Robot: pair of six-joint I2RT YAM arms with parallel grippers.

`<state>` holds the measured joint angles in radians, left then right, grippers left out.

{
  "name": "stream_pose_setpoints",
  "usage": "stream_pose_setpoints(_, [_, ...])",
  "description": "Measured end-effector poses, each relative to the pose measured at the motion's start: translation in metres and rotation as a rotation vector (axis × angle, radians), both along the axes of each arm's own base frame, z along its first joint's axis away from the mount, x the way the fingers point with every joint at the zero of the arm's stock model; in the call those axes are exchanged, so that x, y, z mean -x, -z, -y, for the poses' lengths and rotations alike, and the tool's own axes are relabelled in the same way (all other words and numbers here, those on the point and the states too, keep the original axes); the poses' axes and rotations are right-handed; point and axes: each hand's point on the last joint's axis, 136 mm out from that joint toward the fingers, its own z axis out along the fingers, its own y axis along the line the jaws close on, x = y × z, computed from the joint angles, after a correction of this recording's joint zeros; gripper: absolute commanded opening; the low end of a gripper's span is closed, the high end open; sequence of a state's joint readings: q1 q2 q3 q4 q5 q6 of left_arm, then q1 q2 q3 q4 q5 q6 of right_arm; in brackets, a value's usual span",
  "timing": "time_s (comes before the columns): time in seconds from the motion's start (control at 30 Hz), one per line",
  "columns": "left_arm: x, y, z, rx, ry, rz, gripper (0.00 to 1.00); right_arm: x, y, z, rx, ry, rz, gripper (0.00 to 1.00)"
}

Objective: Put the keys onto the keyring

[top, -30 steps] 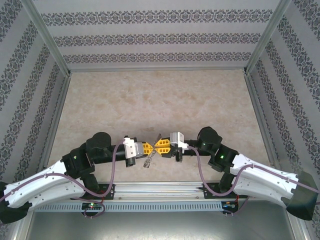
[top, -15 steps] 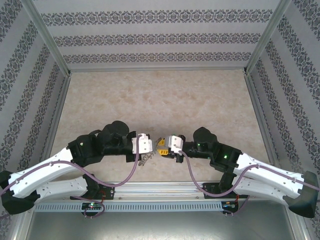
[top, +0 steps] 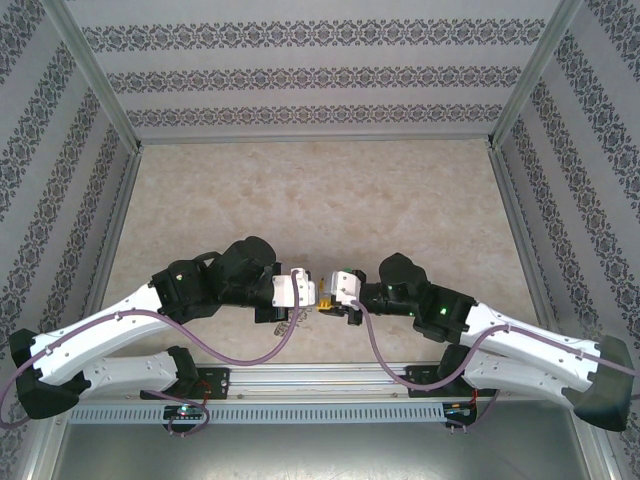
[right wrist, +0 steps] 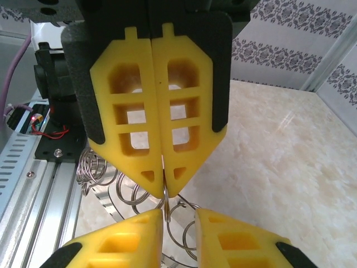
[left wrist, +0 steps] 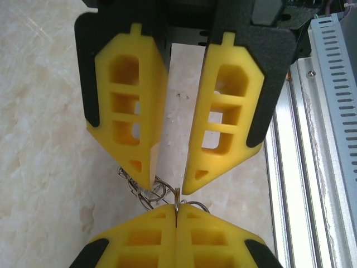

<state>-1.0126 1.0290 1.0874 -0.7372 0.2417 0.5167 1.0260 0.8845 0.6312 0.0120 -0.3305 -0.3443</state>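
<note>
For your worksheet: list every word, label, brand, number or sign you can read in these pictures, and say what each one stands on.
None: no text can be read here.
The yellow fingers, the keyring and the slotted rail bear no lettering.
The walls carry only a repeated ornament, not letters.

The keyring [right wrist: 127,196] is seen as a flat dark-grey metal band fringed with small thin wire loops, and it is held up near the front edge of the counter [top: 300,200], where the tips of the two claws meet. Part of the band and a cluster of loops are caught between the fingers of the left claw [left wrist: 167,187]. One thin loop at the rim is pinched between the closed tips of the right claw [right wrist: 163,188].
</note>
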Motion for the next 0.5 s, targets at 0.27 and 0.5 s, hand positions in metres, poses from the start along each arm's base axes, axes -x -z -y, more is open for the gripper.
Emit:
stream_pose_setpoints(0.27, [-0.0003,0.0029,-0.0004,-0.012,0.000,-0.003,0.00,0.0002,0.0041,-0.0066,0.003,-0.019,-0.018,0.06])
stream_pose_setpoints(0.5, [-0.0005,0.0016,-0.0042,-0.014,-0.011,0.004,0.27,0.0001,0.0037,-0.0092,-0.002,-0.022,-0.031,0.00])
